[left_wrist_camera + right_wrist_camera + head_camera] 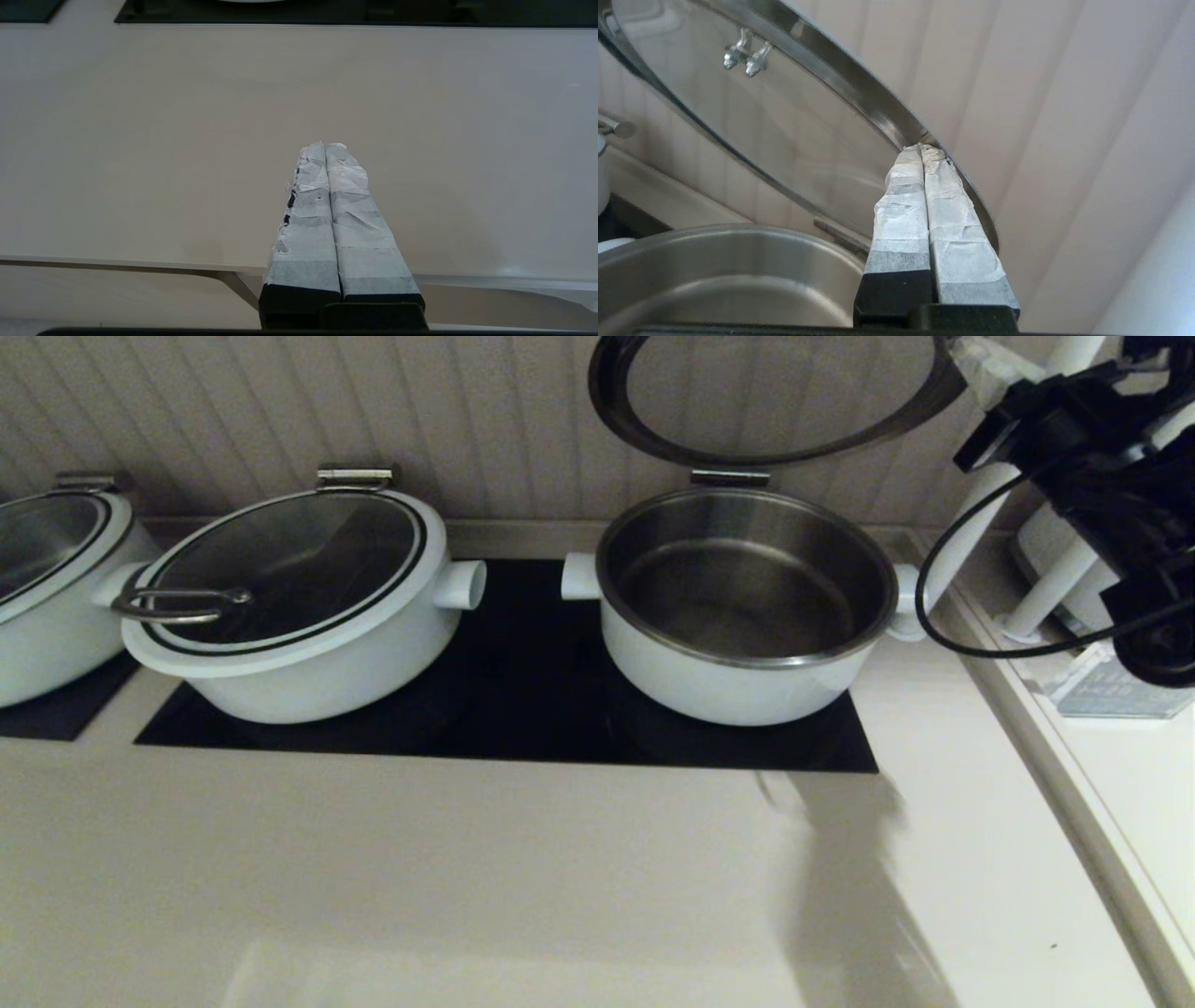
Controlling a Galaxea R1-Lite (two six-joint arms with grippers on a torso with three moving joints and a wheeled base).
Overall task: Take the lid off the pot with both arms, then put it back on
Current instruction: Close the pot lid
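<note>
The pot (738, 681) stands open on the right of the black cooktop (523, 709), its steel bowl empty. The lid (738, 457) is swung up on its steel hinge (730, 478) and stands nearly upright against the wall. My right gripper (976, 359) is high at the lid's right edge. In the right wrist view it (922, 148) is shut, with its tips touching the lid's rim (859, 93) above the pot (714, 233). My left gripper (325, 147) is shut and empty over the bare counter near its front edge, out of the head view.
A similar white pot with a loop-handled lid (289, 607) sits closed to the left on the cooktop. Another pot (47, 588) is at the far left. White posts and a clear box (1055, 579) stand at the right, behind a raised counter edge.
</note>
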